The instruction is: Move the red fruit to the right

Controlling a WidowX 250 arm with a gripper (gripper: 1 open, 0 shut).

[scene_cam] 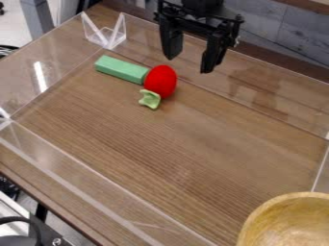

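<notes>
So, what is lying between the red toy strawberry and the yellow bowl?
Only bare wooden tabletop lies between the toy strawberry and the bowl, as the camera view shows.

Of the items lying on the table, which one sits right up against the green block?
The red fruit, rounded, leafy end toward the viewer; the tan bowl is far off.

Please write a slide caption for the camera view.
Open gripper above the wooden table, near the red fruit.
</notes>
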